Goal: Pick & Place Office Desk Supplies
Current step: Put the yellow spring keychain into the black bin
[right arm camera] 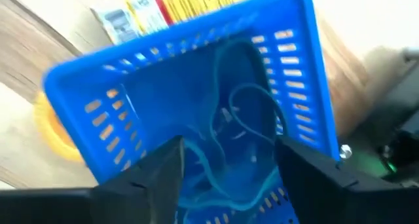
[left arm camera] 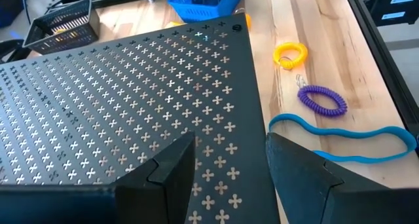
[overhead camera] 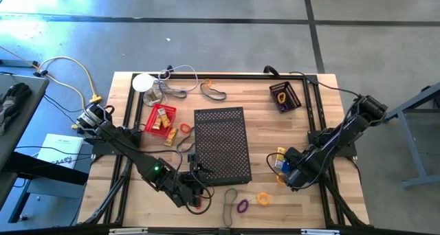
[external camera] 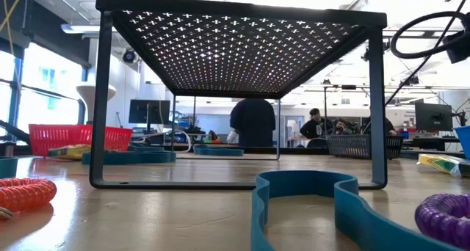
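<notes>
My right gripper (right arm camera: 229, 178) points down, open, over a blue basket (right arm camera: 196, 86) at the right of the table (overhead camera: 330, 91). Thin blue bands (right arm camera: 239, 119) lie loose in the basket under the fingers. My left gripper (left arm camera: 229, 165) is open with nothing between its fingers, above the near left corner of a black perforated riser (left arm camera: 118, 99). On the wood beside the riser lie a yellow loop (left arm camera: 290, 54), a purple loop (left arm camera: 322, 99) and a blue band (left arm camera: 340, 142). In the high view the right gripper (overhead camera: 289, 172) and the left gripper (overhead camera: 196, 192) flank the riser's near end.
A red basket (overhead camera: 160, 118) with yellow pieces stands at the far left, a dark basket (overhead camera: 284, 95) holding a yellow loop at the far right. A white disc with cords (overhead camera: 142, 82), dark bands (overhead camera: 213, 91) and an orange loop (overhead camera: 185, 128) lie behind the riser (overhead camera: 220, 144).
</notes>
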### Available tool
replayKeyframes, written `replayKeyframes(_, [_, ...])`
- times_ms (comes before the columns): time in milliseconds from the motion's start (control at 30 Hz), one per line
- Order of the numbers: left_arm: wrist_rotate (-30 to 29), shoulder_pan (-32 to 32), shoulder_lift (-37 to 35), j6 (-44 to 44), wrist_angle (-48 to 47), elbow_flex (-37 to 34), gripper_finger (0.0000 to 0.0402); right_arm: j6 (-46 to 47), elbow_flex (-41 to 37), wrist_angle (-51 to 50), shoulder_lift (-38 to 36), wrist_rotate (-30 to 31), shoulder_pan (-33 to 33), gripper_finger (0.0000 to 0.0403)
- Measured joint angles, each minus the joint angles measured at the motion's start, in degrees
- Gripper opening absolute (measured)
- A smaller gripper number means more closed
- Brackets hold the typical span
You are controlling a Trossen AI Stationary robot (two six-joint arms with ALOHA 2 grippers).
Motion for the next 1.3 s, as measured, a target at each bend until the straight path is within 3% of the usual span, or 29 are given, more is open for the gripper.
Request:
replayKeyframes(267, [0.01,0.50,0.00,0.26,0.00,0.00,0.0178,-2.23,0.07,-5.80,-0.85,-3.68,0.01,0.0242])
replayKeyframes(467, [0.01,0.51,0.00,2.49,0.00,0.00,0.0178,-0.70,5.10,-14.10,-2.19,3.56,-0.13,0.0242])
replayKeyframes(600, [0.01,0.93,0.00,3.22,-0.02,0.00,0.0178,-2.85,12.11,-13.83,-2.32,9.35,-1.75,0.0242])
replayKeyframes(700, [-0.02,1.39,0.00,3.33,0.00,0.00,0.0178,-6.53,15.77,-7.38,-2.41,15.27,-1.80,0.0242])
replayKeyframes(833, [0.01,1.84,0.00,1.20,-0.02,0.00,0.0178,-14.86,16.01,10.23,-2.24,20.20,-1.77,0.0242])
replayKeyframes(1133, [0.33,1.36,0.00,-0.99,0.00,0.00,0.0178,-34.11,13.20,36.51,-0.75,12.35,-1.16,0.0239])
replayKeyframes(1300, [0.78,0.31,0.00,-1.51,-0.01,0.00,0.0178,-34.34,12.61,41.84,3.84,8.00,-1.14,0.0238])
